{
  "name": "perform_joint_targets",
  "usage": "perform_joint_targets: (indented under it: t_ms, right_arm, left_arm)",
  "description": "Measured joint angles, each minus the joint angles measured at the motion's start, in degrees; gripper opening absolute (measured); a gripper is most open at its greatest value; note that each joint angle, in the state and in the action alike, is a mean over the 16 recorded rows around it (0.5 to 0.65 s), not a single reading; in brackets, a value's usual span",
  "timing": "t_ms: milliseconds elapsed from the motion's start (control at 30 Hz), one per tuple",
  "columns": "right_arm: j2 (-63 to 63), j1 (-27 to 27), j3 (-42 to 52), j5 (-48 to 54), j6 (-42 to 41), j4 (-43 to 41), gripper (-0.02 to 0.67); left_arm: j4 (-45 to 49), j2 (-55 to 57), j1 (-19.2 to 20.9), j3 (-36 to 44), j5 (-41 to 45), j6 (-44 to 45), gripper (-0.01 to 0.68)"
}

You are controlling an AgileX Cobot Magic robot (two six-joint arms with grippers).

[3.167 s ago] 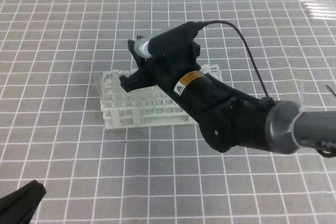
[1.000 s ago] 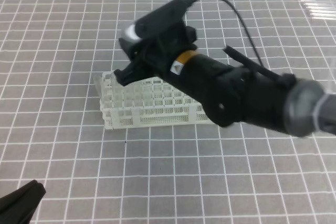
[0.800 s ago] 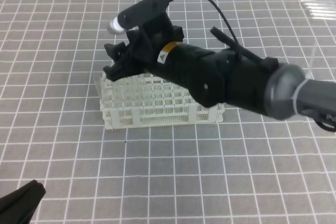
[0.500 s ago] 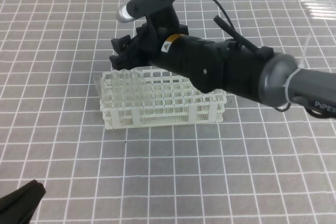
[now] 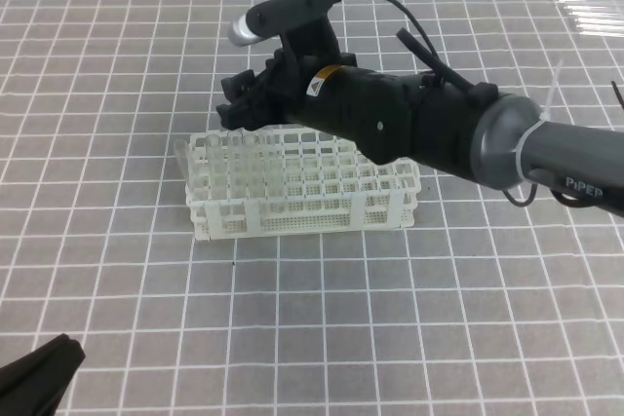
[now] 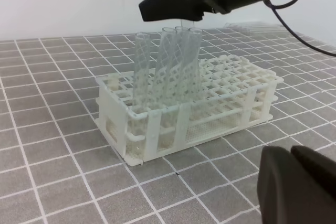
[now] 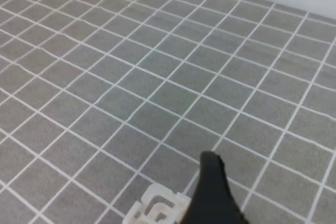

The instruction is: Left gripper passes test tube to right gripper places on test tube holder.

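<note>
"PiPER" stands in white on the grey arm [image 5: 575,168]; a yellow warning-triangle sticker [image 5: 316,85] (wording unreadable) marks its black body.

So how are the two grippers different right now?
The right gripper is up above the white rack, while the left gripper sits low at the near corner of the table. The right gripper is closed on a test tube; the left gripper is shut. The right gripper carries a silver cylinder on top; none shows on the left gripper. Both are black, but only the left one is empty.
</note>
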Motion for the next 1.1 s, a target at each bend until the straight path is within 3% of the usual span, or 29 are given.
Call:
perform_joint_targets:
  t_ms: [167,633,1100]
  right_arm:
    - [0.42,-0.16,-0.37,0.35,0.03,0.04,0.378]
    - [0.4,-0.18,-0.48,1.84,0.13,0.23,0.124]
    - [0.05,-0.18,-0.49,3.21,0.12,0.29,0.092]
  left_arm:
    - [0.0,-0.02,-0.01,-0.04,0.03,0.0,-0.001]
    - [0.01,-0.07,-0.02,-0.08,0.12,0.0,-0.001]
    - [0.02,-0.14,-0.03,-0.25,0.01,-0.07,0.0]
